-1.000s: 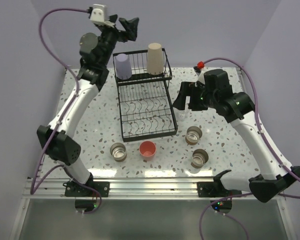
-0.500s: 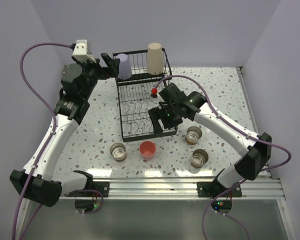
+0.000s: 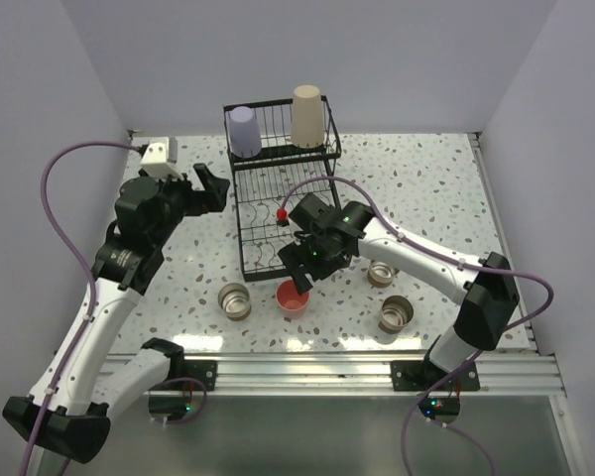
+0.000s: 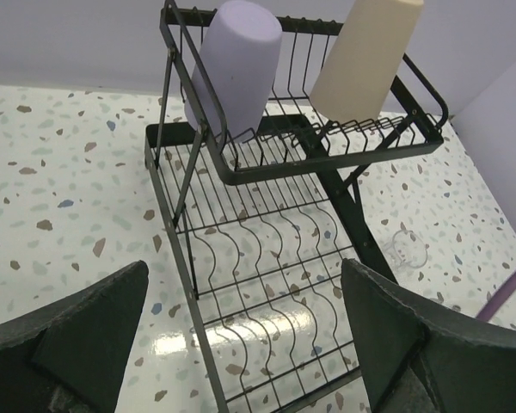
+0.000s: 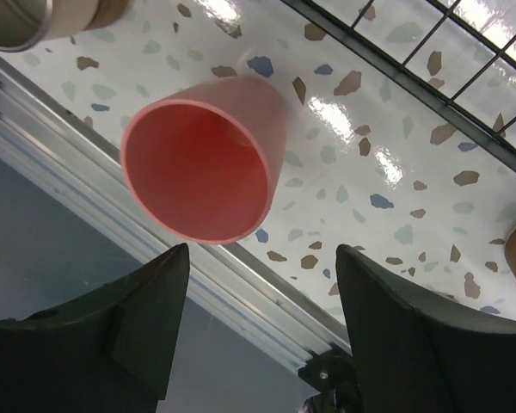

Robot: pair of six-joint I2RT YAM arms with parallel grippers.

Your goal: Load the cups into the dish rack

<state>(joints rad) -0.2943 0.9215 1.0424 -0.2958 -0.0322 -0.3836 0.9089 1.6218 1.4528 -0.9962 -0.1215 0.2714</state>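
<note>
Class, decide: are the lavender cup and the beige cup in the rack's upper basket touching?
Apart. The left wrist view shows bare basket wires between the lavender cup and the beige cup.

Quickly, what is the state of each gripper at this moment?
Left gripper: open, holding nothing.
Right gripper: open, fingers apart near the red-pink cup, not gripping it.
</note>
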